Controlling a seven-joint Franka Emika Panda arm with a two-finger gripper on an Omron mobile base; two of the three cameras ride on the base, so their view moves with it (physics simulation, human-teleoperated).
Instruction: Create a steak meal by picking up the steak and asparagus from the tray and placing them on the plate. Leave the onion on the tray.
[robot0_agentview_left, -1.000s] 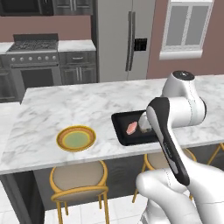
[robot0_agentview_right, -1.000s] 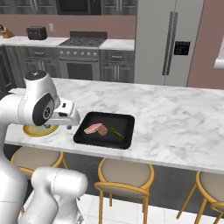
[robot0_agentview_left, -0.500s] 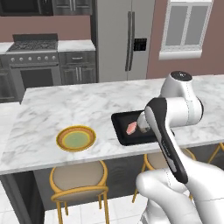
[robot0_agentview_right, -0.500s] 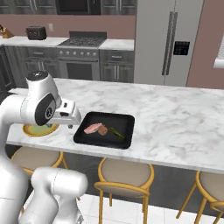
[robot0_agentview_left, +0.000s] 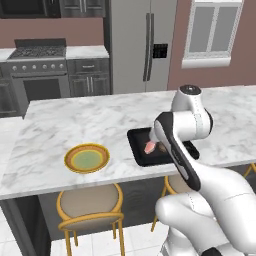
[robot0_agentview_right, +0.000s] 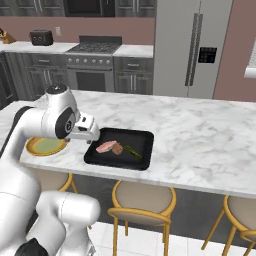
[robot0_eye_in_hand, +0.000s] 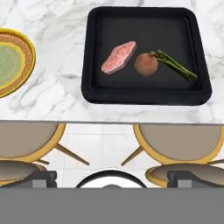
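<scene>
The black tray (robot0_eye_in_hand: 144, 22) lies on the marble island, near its front edge. On it are the pink steak (robot0_eye_in_hand: 119, 57), the round brown onion (robot0_eye_in_hand: 146, 64) just to its right, and the green asparagus (robot0_eye_in_hand: 176, 65) angling off beyond the onion. The yellow-rimmed plate (robot0_eye_in_hand: 8, 61) with a pale green centre sits left of the tray. My gripper (robot0_eye_in_hand: 112, 180) hovers above the counter's front edge, short of the tray, open with nothing between its fingertips (robot0_eye_in_hand: 41, 178). In the right base view the hand (robot0_agentview_right: 86, 132) hangs between the plate (robot0_agentview_right: 44, 146) and the tray (robot0_agentview_right: 131, 137), beside the steak (robot0_agentview_right: 105, 146).
Yellow-framed stools (robot0_eye_in_hand: 175, 144) stand below the counter's front edge (robot0_eye_in_hand: 112, 114). Bare marble (robot0_agentview_right: 200, 135) stretches right of the tray. A stove (robot0_agentview_right: 95, 65) and fridge (robot0_agentview_right: 190, 45) stand against the back wall. My forearm (robot0_agentview_left: 172, 145) hides part of the tray (robot0_agentview_left: 137, 137) in the left base view.
The hand has shifted a little towards the tray. The steak, onion, asparagus and plate have not moved. The jaws stay open.
</scene>
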